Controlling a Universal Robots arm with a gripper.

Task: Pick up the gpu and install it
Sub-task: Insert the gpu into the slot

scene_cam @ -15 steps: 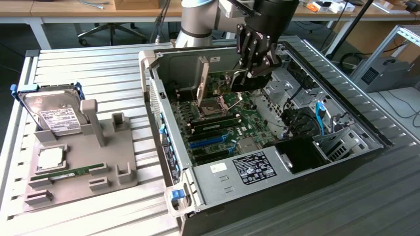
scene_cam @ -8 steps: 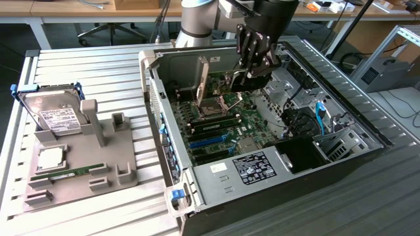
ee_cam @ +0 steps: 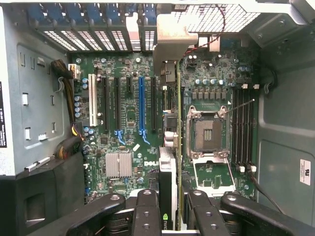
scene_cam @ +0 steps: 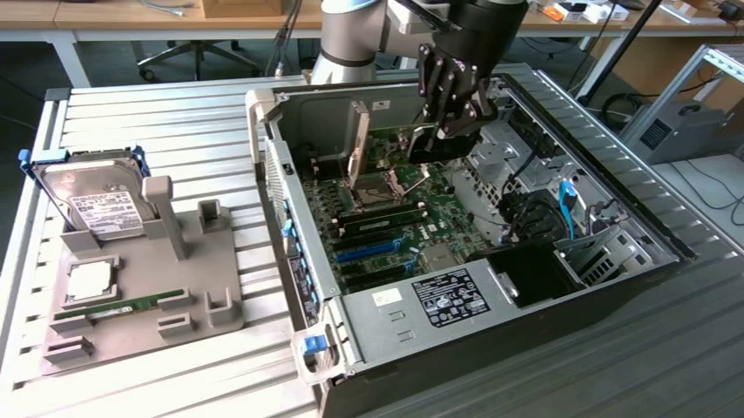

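Held gpu (ee_cam: 167,172) edge-on in partly closed tool (ee_cam: 171,209); hung over motherboard (ee_cam: 128,113) inside open computer case (scene_cam: 395,305), at 3 o'clock from grey parts stand (scene_cam: 139,322) on desk (scene_cam: 152,122).

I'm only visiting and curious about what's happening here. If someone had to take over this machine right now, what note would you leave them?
Gripper: closed on the gpu, a thin flat dark expansion card with a silvery metal bracket, held on edge.
Where: inside the open grey metal computer case, over the green motherboard, between the long blue slot and the square processor socket.
Done: the card is picked up and brought into the case.
Left: I cannot tell whether it sits in a slot, and the gripper has not let go.
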